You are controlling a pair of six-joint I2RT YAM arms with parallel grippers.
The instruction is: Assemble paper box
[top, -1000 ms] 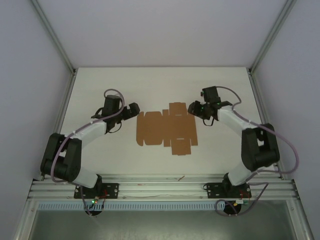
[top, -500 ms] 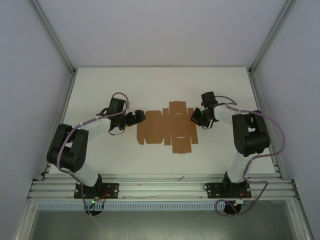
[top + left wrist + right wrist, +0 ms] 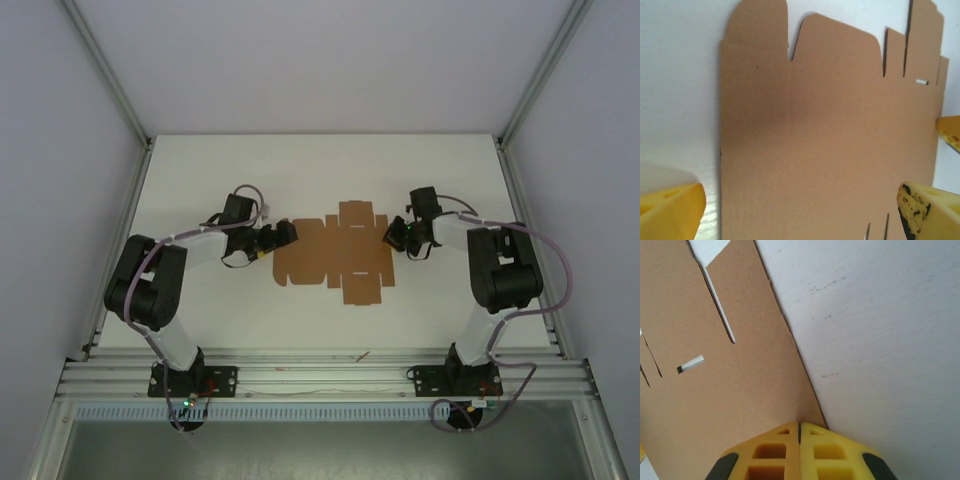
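Both arms have drawn in toward the paper box [image 3: 335,258] over the last second: the left gripper [image 3: 283,234], which stood off the sheet's left edge, now reaches it, and the right gripper [image 3: 393,233] has come down to the right edge.

From the top camera, the paper box lies as a flat, unfolded brown die-cut sheet in the middle of the white table [image 3: 450,180], flaps spread toward the far and near sides, with one gripper at each end.

On the left wrist camera, the two yellow fingers [image 3: 671,209] stand wide apart at the bottom corners, holding nothing. The sheet lies flat on the table under them and spans most of the gap, its rounded flaps and cut slots running away from the gripper.

On the right wrist camera, the yellow fingers [image 3: 777,452] are pressed together with only a thin seam between the pads. Their tips sit over the sheet's slanting edge, cardboard to one side and bare table to the other. Whether that edge is nipped between the pads cannot be told.
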